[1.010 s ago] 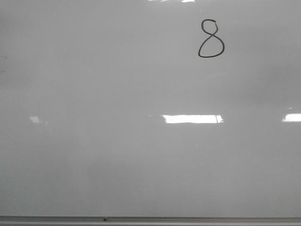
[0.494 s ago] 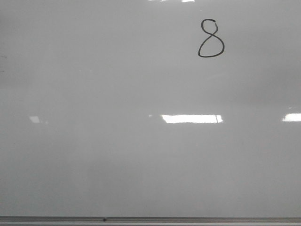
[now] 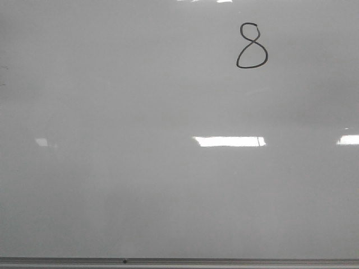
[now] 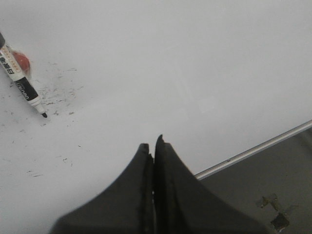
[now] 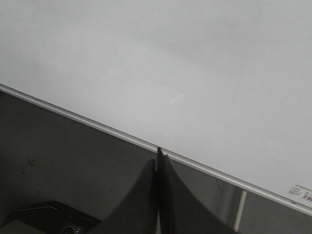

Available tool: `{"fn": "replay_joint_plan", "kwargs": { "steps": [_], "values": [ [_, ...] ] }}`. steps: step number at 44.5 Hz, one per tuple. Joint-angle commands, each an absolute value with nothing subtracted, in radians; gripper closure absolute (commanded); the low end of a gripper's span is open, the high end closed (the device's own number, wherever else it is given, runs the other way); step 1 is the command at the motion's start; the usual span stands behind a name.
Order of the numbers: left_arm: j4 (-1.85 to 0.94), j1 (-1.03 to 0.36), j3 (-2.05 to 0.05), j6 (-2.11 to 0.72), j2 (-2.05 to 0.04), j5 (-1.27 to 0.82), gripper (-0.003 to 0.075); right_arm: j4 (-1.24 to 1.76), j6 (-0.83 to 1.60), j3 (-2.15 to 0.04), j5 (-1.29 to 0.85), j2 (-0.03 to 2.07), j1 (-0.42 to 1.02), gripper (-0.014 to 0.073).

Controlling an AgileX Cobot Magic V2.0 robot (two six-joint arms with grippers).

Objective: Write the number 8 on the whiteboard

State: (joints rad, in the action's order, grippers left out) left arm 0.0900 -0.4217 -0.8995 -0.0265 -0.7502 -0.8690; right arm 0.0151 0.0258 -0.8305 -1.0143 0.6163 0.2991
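A black hand-drawn number 8 (image 3: 252, 46) stands on the whiteboard (image 3: 140, 185) at the upper right of the front view, its lower loop wider than the upper. No gripper shows in the front view. In the left wrist view my left gripper (image 4: 152, 144) is shut and empty over the whiteboard (image 4: 185, 63). A black and white marker (image 4: 22, 82) lies on the board, apart from the fingers. In the right wrist view my right gripper (image 5: 159, 153) is shut and empty at the whiteboard's (image 5: 195, 68) metal rail (image 5: 97, 126).
A small red object (image 4: 21, 62) lies beside the marker, with black specks scattered around them. The grey rail (image 3: 224, 261) runs along the board's front edge. Dark floor (image 5: 58, 156) and a dark device (image 5: 53, 219) lie beyond the rail.
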Motion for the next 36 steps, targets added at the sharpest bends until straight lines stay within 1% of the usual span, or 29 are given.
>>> {"fn": "replay_joint_plan", "kwargs": {
  "steps": [1, 10, 14, 18, 28, 36],
  "values": [
    [0.088, -0.431, -0.924, -0.026, -0.746, -0.798, 0.0739, 0.020, 0.031, -0.854, -0.953, 0.616, 0.293, 0.0711],
    [0.088, -0.428, -0.918, -0.026, -0.738, -0.794, 0.0739, 0.020, 0.031, -0.854, -0.953, 0.616, 0.293, 0.0711],
    [0.088, -0.384, -0.906, -0.026, -0.706, -0.762, 0.0739, 0.020, 0.031, -0.854, -0.953, 0.616, 0.293, 0.0711],
    [0.081, -0.319, -0.855, -0.026, -0.647, -0.673, 0.0739, 0.020, 0.031, -0.854, -0.953, 0.616, 0.293, 0.0711],
    [0.000, -0.158, -0.562, -0.024, -0.423, -0.376, 0.0739, 0.020, 0.031, -0.854, -0.953, 0.616, 0.293, 0.0711],
    [-0.013, -0.077, -0.304, -0.024, -0.215, -0.218, 0.0739, 0.020, 0.031, -0.854, -0.953, 0.616, 0.293, 0.0711]
  ]
}}
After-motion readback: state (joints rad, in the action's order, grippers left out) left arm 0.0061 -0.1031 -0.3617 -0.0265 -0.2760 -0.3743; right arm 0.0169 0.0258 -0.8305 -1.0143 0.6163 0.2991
